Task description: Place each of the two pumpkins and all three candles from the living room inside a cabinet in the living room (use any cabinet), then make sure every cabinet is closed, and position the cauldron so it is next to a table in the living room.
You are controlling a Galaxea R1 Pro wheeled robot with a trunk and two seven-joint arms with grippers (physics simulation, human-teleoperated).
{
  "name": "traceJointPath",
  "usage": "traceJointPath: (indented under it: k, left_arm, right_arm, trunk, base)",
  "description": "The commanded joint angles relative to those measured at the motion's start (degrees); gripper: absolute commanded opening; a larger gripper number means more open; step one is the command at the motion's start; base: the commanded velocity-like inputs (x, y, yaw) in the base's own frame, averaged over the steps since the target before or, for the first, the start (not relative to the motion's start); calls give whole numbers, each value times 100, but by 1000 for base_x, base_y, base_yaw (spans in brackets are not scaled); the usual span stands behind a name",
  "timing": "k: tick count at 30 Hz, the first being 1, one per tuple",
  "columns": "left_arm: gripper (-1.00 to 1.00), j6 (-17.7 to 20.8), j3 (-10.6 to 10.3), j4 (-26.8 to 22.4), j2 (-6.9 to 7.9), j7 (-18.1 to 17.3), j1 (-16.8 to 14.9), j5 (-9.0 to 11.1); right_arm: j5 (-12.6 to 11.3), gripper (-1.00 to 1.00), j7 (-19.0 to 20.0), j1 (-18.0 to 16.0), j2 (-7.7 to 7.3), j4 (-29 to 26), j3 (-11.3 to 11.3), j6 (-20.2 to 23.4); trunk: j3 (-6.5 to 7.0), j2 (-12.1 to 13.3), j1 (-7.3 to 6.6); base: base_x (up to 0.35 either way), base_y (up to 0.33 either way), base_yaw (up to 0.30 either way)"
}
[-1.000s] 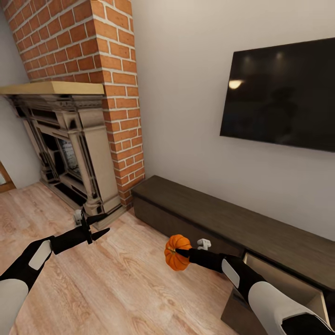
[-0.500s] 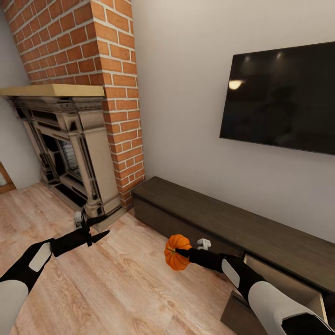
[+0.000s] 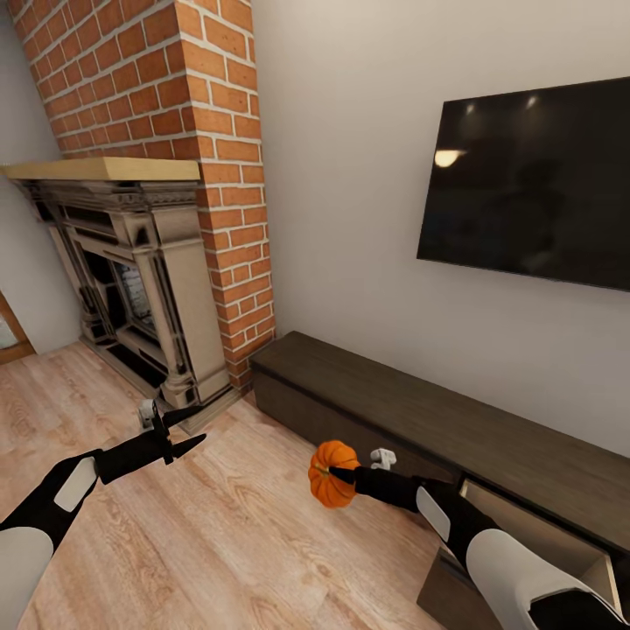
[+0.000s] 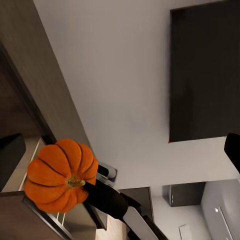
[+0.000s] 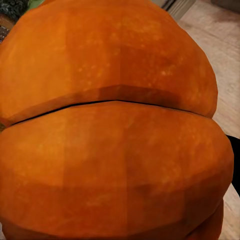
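My right gripper [image 3: 337, 475] clamps ribbed orange pumpkin [image 3: 332, 473]; fingertips hidden behind it. Left gripper [image 3: 175, 429] jaws spread, empty. Dark brown cabinet [image 3: 411, 420] drawer partly cut off.

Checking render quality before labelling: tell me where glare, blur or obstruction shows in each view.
Head view: sharp, with a pale light reflection on the black screen. Left wrist view: softly blurred wall, pumpkin clear. Right wrist view: the pumpkin sits so close that it blocks nearly everything, faceted and slightly soft.

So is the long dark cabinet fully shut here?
No. The cabinet has one drawer pulled out beside the right arm, pale interior showing.
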Motion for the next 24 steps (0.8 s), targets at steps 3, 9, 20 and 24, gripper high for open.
traceJointPath:
  k: [3,9,20,24]
  left_arm:
    - [100,19,8,1,-2,-13,-3,-9]
    - [100,16,11,1,-1,-8,-4,-15]
    - [100,16,17,1,-1,-7,-4,-16]
    - [100,16,17,1,-1,-7,-4,-17]
  right_arm:
    - [-61,-100,-3,-4,-7,-28,21,43]
    - [-58,-100,32,-4,-6,-92,19,47]
    - [-54,-100,22,-13,-5,-216,22,57]
    - [-46,-100,17,-13,-3,-267,27,58]
  trunk:
    - [-6,-3,-1]
    - [-6,-3,-1]
    - [-6,-3,-1]
    - [-6,-3,-1]
  base:
    - [0,0,3]
    - [0,0,0]
    - [0,0,0]
    - [0,0,0]
